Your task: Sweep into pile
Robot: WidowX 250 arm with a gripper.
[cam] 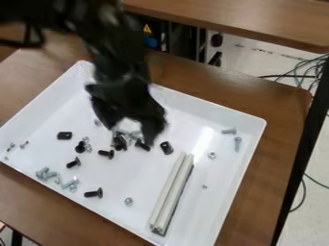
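Gripper (133, 133) over tray (208, 206), left of centre; pincer released, tips spread around a small cluster of hardware. Screws (94, 193) and nuts (128, 201) scattered left, near and far right; pale bar (171, 193) near right.

The black robot arm (119, 48) comes in from the upper left of the camera view, its upper part lying across that corner before the rest slopes down and a little rightward toward the middle. At its lower end hangs the black two-finger gripper (133, 135), just left of the view's centre, tilted slightly and pointing downward. Its two fingers (153, 127) stand spread, with a clear gap between them; in the view, the right-hand fingertip sits lower than the left-hand one.
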